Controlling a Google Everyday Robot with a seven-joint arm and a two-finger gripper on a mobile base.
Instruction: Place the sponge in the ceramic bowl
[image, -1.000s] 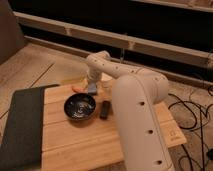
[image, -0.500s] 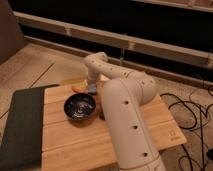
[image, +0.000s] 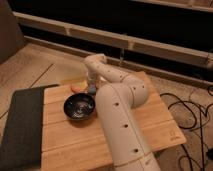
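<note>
Small light-blue sponge (image: 93, 89) peeks from under the hand (image: 90, 83), just behind the dark glossy ceramic bowl (image: 79, 107) on the wooden table (image: 65, 142). I cannot tell its long axis or the hand's hold.

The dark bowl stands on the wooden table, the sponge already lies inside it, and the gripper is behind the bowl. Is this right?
Not quite. In the camera view the sponge is outside the ceramic bowl, behind it, at the gripper and beside a small orange item. The bowl does stand on the wooden table, with the gripper behind it.
</note>
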